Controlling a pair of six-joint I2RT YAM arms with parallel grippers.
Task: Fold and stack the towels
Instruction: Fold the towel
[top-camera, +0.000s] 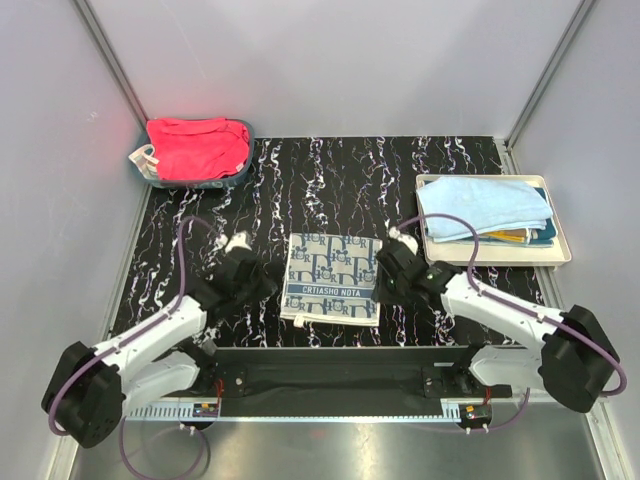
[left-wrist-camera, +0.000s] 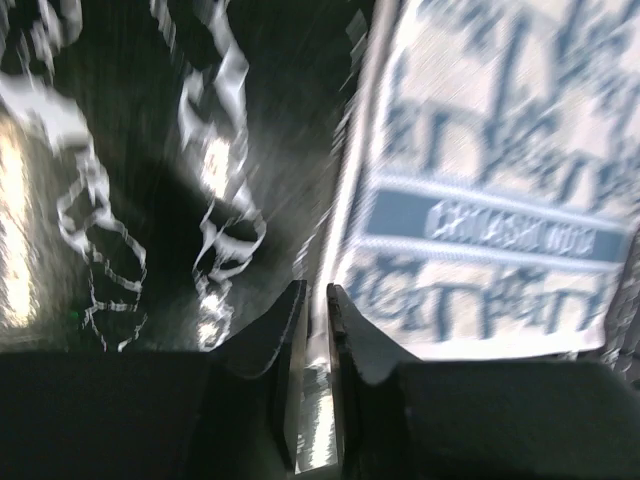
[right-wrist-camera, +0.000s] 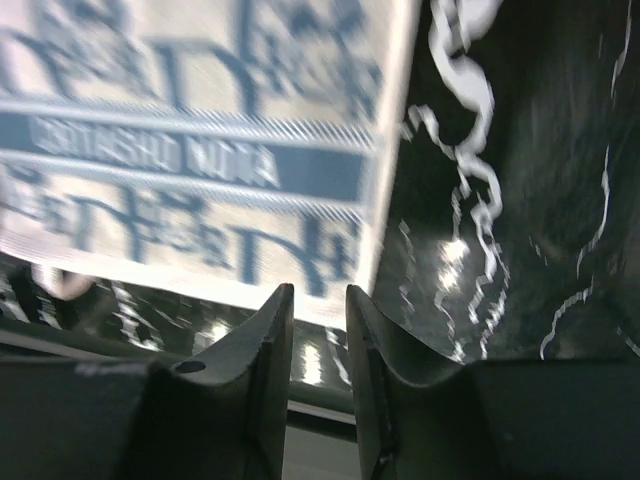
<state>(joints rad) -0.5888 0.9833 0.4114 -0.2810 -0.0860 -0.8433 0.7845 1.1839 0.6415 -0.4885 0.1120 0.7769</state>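
Left end effector (left-wrist-camera: 312, 295): the two dark fingers (left-wrist-camera: 268, 338) stand slightly parted. The slim gap between them shows the towel's pale edge and glossy worktop, and nothing is pinched.
Left end effector position: low over the worktop, at the left near corner of the printed towel. The blurred wrist view does not show whether a fingertip touches the cloth.
Right end effector (right-wrist-camera: 318, 295): the fingers are a little apart, with a narrow gap and nothing between them.
Right end effector position: low at the right edge of the same towel, tips about level with the band. Contact cannot be told.
Printed towel (top-camera: 332, 278): white with dark blue print, folded into a flat rectangle. It lies at the middle of the worktop between the two end effectors.
Band (left-wrist-camera: 520, 228): a dark blue strip with pale lettering runs across the towel's near part.
Worktop (top-camera: 440, 160): black with white marbled streaks.
Bin (top-camera: 226, 183): sits at the far left corner of the worktop, well apart from the printed towel.
Red-pink towel (top-camera: 198, 148): crumpled, filling the bin.
Tray (top-camera: 561, 252): cream and rectangular, at the right side of the worktop.
Light blue towel (top-camera: 485, 205): folded, on top of the stack in the tray.
Mustard towel (top-camera: 510, 236): its edge shows under the light blue one.
Teal towel (top-camera: 546, 231): only an edge shows at the stack's right near side.
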